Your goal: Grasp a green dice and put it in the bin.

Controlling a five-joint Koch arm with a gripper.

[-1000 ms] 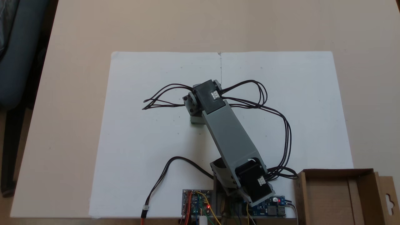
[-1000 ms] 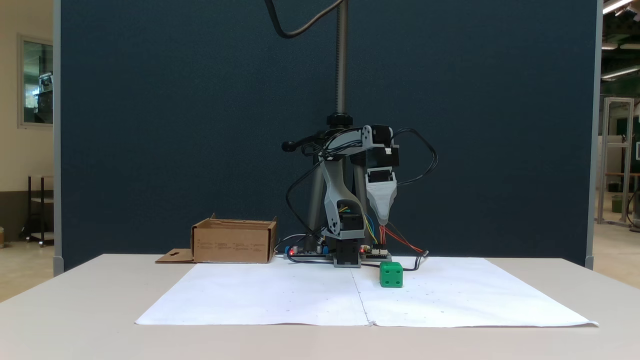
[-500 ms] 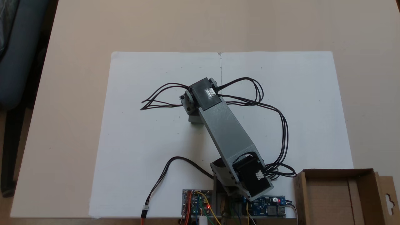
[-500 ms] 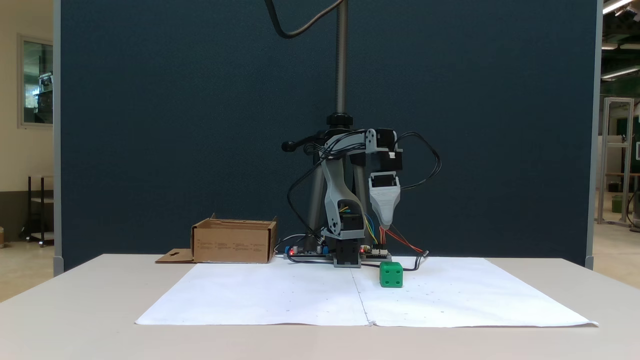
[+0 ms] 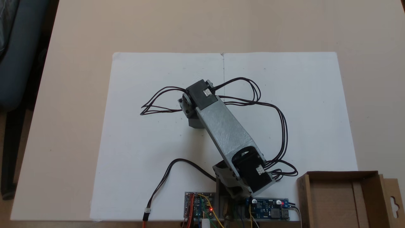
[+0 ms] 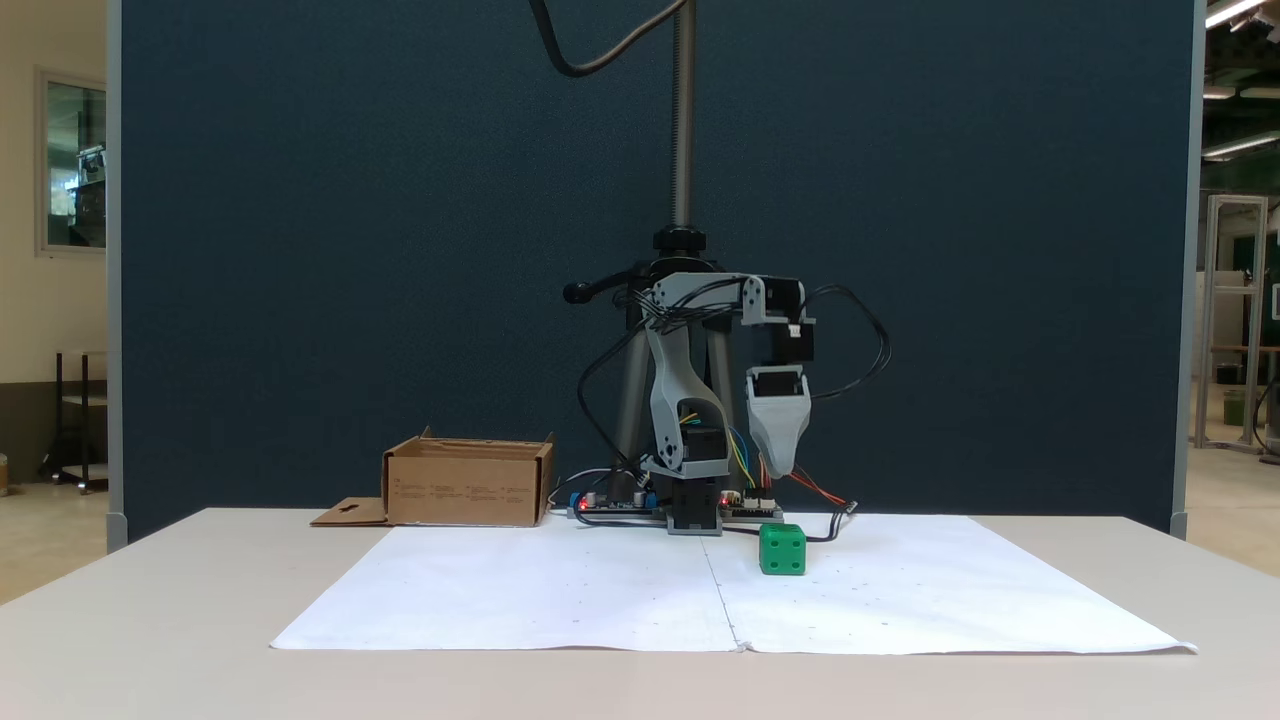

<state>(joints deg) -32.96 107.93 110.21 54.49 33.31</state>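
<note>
The green dice (image 6: 782, 550) rests on the white paper (image 6: 900, 600), just right of the paper's centre seam. My gripper (image 6: 783, 470) hangs pointing straight down a short way above it, not touching it. Its jaws lie one behind the other, so a single grey tip shows and I cannot tell how they stand. From above, the gripper (image 5: 196, 123) and the grey forearm cover the dice. The bin (image 6: 467, 490), a shallow brown cardboard box with a hang-hole flap, stands on the table beside the arm's base, seen in the lower right corner from above as the bin (image 5: 338, 173).
Circuit boards (image 5: 198, 204) with lit red LEDs sit at the arm's base. Black cables (image 5: 278, 126) loop out over the paper on both sides of the forearm. A metal stand pole (image 6: 683, 120) rises behind the arm. A dark chair (image 5: 15, 63) stands off the table's left edge.
The gripper has come down closer to the dice and drifted slightly right in the front view; from above the forearm swung a little left. The dice has not moved.
</note>
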